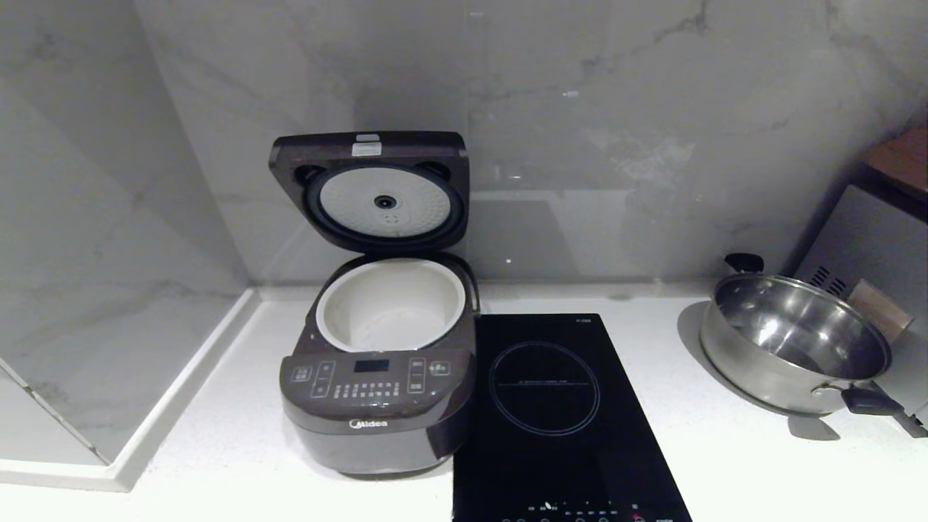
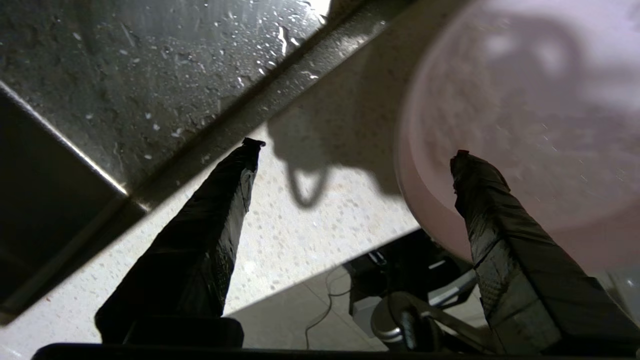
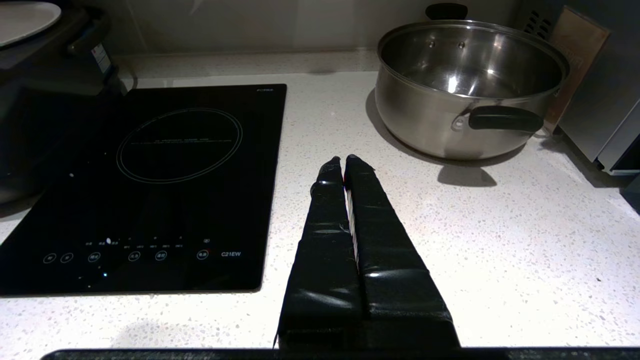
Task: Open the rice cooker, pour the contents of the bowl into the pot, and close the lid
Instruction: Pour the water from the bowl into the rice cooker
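Left gripper (image 2: pixel 352 150), jaws apart, straddles the pink bowl (image 2: pixel 525 125) rim: light, rigid, likely slippery; grip the rim. Right gripper (image 3: pixel 344 160) closed, parked.

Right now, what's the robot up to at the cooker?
The rice cooker stands with its lid up and the cream inner pot exposed. The left gripper is open beside the pink bowl at the counter's edge, not gripping it. The right gripper rests shut over the counter, between the hob and the steel pan.
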Robot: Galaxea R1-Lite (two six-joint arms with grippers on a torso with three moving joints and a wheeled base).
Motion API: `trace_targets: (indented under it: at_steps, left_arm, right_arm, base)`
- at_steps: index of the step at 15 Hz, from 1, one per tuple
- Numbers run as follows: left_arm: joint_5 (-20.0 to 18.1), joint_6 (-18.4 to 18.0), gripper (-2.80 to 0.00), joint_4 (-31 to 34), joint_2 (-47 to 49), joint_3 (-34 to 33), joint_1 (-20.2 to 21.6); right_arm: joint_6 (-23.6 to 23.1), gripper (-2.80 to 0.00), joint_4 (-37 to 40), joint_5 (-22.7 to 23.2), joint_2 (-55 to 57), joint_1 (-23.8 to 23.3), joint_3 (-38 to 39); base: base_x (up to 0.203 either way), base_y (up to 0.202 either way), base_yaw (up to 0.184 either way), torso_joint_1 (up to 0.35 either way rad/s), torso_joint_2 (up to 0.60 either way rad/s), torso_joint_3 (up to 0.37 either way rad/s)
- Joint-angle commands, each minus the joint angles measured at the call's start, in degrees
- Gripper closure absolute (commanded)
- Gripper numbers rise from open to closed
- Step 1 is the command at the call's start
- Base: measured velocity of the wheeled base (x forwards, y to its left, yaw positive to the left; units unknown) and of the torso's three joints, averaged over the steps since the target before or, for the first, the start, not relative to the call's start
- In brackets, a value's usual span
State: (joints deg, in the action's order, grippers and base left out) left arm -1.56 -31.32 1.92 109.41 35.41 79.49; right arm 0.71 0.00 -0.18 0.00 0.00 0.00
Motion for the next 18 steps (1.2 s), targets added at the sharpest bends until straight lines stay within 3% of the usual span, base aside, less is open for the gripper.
trace_targets:
  at_steps: [1, 7, 8, 18]
  left_arm:
    - [0.1, -0.1, -2.80, -1.6, 4.6, -0.6, 0.0]
    - [-0.5, 1.5, -2.80, -3.1, 4.5, -1.9, -1.3]
    - [-0.3, 1.6, 0.00, -3.1, 4.2, -2.8, -1.8]
    - [0.2, 1.6, 0.00, -3.9, 3.2, -3.8, -2.3]
  right_arm:
    - [0.0, 0.00, 0.0, 0.0, 0.0, 0.0, 0.0]
    - [0.0, 0.00, 0.0, 0.0, 0.0, 0.0, 0.0]
    - [0.0, 0.00, 0.0, 0.0, 0.0, 0.0, 0.0]
    - [0.0, 0.00, 0.0, 0.0, 0.0, 0.0, 0.0]
  base:
    - [0.000, 0.000, 0.000, 0.000, 0.00, 0.000]
    - [0.000, 0.000, 0.000, 0.000, 0.00, 0.000]
    - [0.000, 0.000, 0.000, 0.000, 0.00, 0.000]
    - [0.000, 0.000, 0.000, 0.000, 0.00, 0.000]
